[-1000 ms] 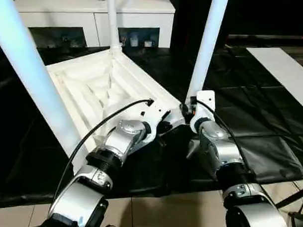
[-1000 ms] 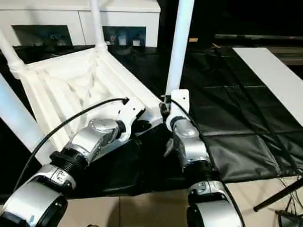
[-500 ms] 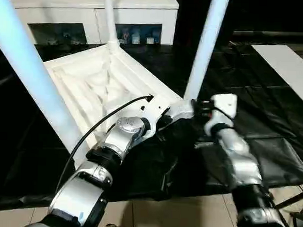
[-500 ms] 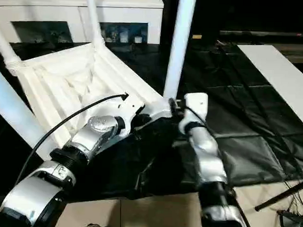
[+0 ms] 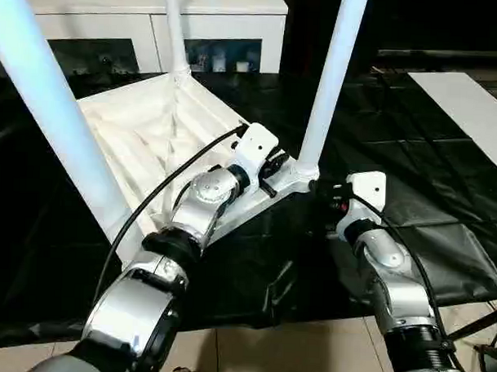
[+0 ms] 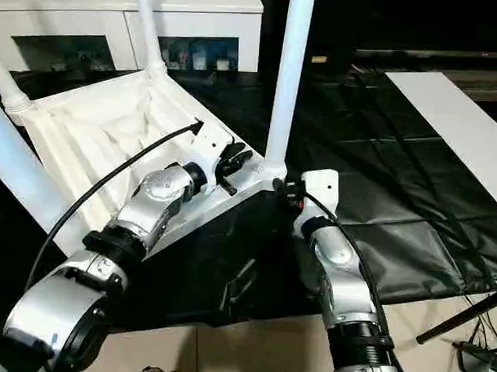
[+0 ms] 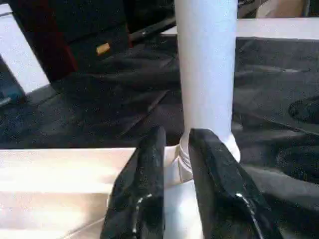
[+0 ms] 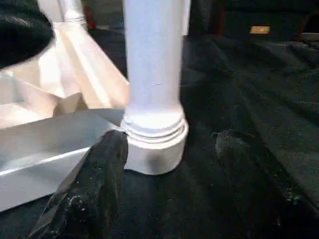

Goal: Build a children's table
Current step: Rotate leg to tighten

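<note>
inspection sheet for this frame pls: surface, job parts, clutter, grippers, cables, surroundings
surface: black sheet, creased, over a tiled floor.
job's things: tabletop upside down, ribs up; legs standing in its corner sockets, near-right leg seated.
clutter: nothing seen.
grippers: left gripper open, over the tabletop corner by that leg's base; right gripper open, fingers either side of the socket, apart from it.
cables: black cable along the left forearm; another on the right.
surroundings: white cabinet behind; white board at right.
</note>
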Motion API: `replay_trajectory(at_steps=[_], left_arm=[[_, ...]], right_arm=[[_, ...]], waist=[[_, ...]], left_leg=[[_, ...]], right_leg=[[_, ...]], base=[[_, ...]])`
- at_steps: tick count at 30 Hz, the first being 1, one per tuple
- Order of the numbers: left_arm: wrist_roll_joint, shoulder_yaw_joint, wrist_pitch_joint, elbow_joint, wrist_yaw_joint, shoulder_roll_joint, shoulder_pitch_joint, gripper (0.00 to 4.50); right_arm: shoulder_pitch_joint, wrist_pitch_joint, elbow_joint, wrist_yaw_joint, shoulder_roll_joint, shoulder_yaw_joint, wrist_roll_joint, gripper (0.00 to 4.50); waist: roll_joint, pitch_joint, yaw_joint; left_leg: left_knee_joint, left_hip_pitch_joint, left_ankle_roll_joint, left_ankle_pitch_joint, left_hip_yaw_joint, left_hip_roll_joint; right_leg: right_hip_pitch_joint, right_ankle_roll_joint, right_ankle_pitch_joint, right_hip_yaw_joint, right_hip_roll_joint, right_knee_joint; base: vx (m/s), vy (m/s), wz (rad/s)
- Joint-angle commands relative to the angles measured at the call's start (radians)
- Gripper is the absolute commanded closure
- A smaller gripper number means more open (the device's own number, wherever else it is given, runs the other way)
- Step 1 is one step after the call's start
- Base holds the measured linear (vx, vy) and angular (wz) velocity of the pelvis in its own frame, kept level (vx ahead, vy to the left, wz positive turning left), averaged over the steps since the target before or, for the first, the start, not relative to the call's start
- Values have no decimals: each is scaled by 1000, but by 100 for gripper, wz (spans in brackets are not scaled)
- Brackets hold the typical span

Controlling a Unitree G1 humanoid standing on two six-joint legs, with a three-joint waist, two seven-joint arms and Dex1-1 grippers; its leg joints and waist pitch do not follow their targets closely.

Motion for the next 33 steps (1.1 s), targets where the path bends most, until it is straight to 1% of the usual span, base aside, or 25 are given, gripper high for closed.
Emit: replay_trajectory(at_steps=[1, 2, 3, 4, 5, 6, 7, 8, 9, 10, 11, 12, 14, 15, 17, 18, 19, 21, 22, 23, 24, 27, 29, 30, 33], left_arm=[[-54, -19, 84, -153, -107, 14, 55, 314], [-54, -19, 84, -153, -107, 14, 55, 314], [-89, -36, 136, -234, -163, 29, 95, 314], [-158, -104, 288, -426, -297, 100, 198, 314], [-165, -113, 305, -445, -311, 110, 209, 314], [-195, -153, 374, -522, -365, 154, 253, 314], [-195, -154, 376, -524, -367, 155, 255, 314], [-203, -175, 405, -546, -392, 177, 271, 314], [-190, -208, 453, -568, -425, 208, 287, 314], [-190, -208, 453, -568, -425, 208, 287, 314], [-164, -221, 478, -572, -439, 219, 291, 314], [-108, -224, 515, -548, -425, 219, 280, 314], [-86, -222, 547, -549, -403, 219, 275, 314], [-38, -219, 554, -518, -359, 215, 257, 314], [-24, -216, 592, -495, -283, 216, 235, 314], [-22, -216, 605, -488, -260, 216, 228, 314], [-25, -215, 626, -484, -231, 218, 220, 314], [12, -200, 651, -422, -139, 201, 183, 314], [12, -200, 651, -422, -139, 201, 183, 314], [28, -196, 647, -402, -123, 194, 175, 314], [58, -187, 637, -371, -97, 181, 168, 314], [71, -178, 599, -318, -48, 162, 153, 314], [71, -176, 577, -286, -15, 152, 142, 314], [70, -176, 577, -285, -14, 152, 141, 314], [76, -179, 531, -227, 36, 141, 123, 314]], right_arm=[[-7, 13, -37, 37, -4, 12, 22, 139], [-7, 13, -37, 37, -4, 12, 22, 139], [-4, 20, -44, 52, -5, 14, 31, 139], [0, 28, -52, 91, -12, 25, 42, 139], [1, 30, -53, 96, -13, 26, 43, 139], [4, 36, -57, 114, -16, 32, 47, 139], [4, 36, -57, 114, -16, 33, 47, 139], [6, 39, -57, 120, -17, 37, 46, 139], [6, 44, -53, 130, -19, 45, 40, 139], [6, 44, -53, 130, -19, 45, 40, 139], [6, 45, -51, 136, -20, 50, 37, 139], [5, 48, -50, 148, -20, 56, 38, 139], [6, 52, -53, 155, -20, 58, 39, 139], [6, 52, -56, 161, -25, 64, 33, 139], [7, 55, -61, 165, -27, 66, 33, 139], [8, 56, -62, 166, -28, 66, 32, 139], [9, 58, -63, 167, -29, 65, 32, 139], [11, 59, -66, 161, -32, 63, 29, 139], [11, 59, -66, 161, -32, 63, 29, 139], [11, 59, -66, 160, -33, 62, 28, 139], [8, 58, -64, 155, -33, 57, 24, 139], [7, 56, -61, 156, -34, 56, 22, 139], [7, 54, -59, 154, -34, 56, 20, 139], [7, 54, -59, 154, -34, 56, 20, 139], [9, 54, -61, 150, -31, 57, 19, 139]], waist=[[-8, -75, 6], [-5, -74, 8], [-11, -72, 5], [-10, -70, 10], [-8, -69, 9], [-5, -65, 6], [-10, -64, 2], [-4, -62, 3], [-3, -59, 3], [-1, -59, 3], [-2, -57, 1], [-5, -57, -1], [-5, -56, -4], [-3, -57, -7], [-6, -59, -7], [-2, -60, -6], [-5, -61, -6], [-4, -64, -5], [-4, -65, -4], [-6, -66, -3], [-5, -66, -2], [-9, -68, -4], [-9, -67, -4], [-8, -67, -3], [-10, -66, -4]], left_leg=[[-66, 26, 100, -176, -28, 56], [-67, 27, 104, -181, -27, 58], [-68, 27, 103, -189, -25, 56], [-73, 31, 90, -213, -28, 61], [-76, 29, 84, -218, -30, 64], [-80, 30, 73, -238, -29, 63], [-80, 35, 62, -257, -26, 61], [-82, 38, 36, -289, -27, 60], [-84, 43, 11, -325, -26, 59], [-87, 44, -3, -340, -28, 59], [-90, 44, -22, -363, -30, 58], [-93, 41, -35, -373, -32, 58], [-94, 40, -46, -379, -34, 56], [-94, 37, -48, -374, -34, 55], [-91, 39, -45, -370, -33, 53], [-90, 39, -46, -365, -34, 53], [-89, 35, -37, -348, -34, 51], [-84, 37, -26, -320, -31, 50], [-83, 35, -21, -309, -32, 50], [-83, 32, -10, -288, -31, 49], [-80, 32, -3, -277, -31, 50], [-78, 27, 12, -259, -31, 48], [-78, 27, 17, -268, -32, 47], [-78, 31, 16, -279, -32, 48], [-80, 30, 11, -297, -33, 49]], right_leg=[[45, -260, -66, 31, -54, -65], [44, -267, -74, 31, -53, -65], [42, -264, -86, 31, -50, -67], [41, -261, -127, 32, -53, -66], [44, -261, -133, 32, -56, -62], [36, -253, -170, 32, -49, -66], [32, -245, -192, 32, -45, -69], [29, -228, -236, 35, -45, -73], [22, -210, -276, 37, -44, -79], [22, -200, -290, 37, -43, -78], [20, -182, -314, 38, -43, -83], [23, -167, -324, 39, -44, -83], [24, -151, -330, 41, -45, -84], [26, -148, -324, 40, -45, -86], [25, -145, -317, 41, -46, -86], [26, -147, -308, 41, -46, -83], [29, -151, -294, 40, -47, -85], [28, -164, -250, 40, -43, -83], [31, -169, -235, 40, -44, -81], [34, -176, -221, 39, -45, -80], [33, -179, -209, 38, -44, -80], [39, -185, -195, 36, -45, -79], [38, -184, -216, 36, -46, -81], [35, -182, -233, 35, -45, -84], [34, -177, -262, 34, -46, -86]], base=[[0, 0, 0], [0, 0, 0], [0, 0, 0], [0, 0, 0], [0, 0, 0], [0, 0, 0], [0, 0, 0], [0, 0, 0], [0, 0, 0], [0, 0, 0], [0, 0, 0], [0, 0, 0], [0, 0, 0], [0, 0, 0], [0, 0, 0], [0, 0, 0], [0, 0, 0], [0, 0, 0], [0, 0, 0], [0, 0, 0], [0, 0, 0], [0, 0, 0], [0, 0, 0], [0, 0, 0], [0, 0, 0]])
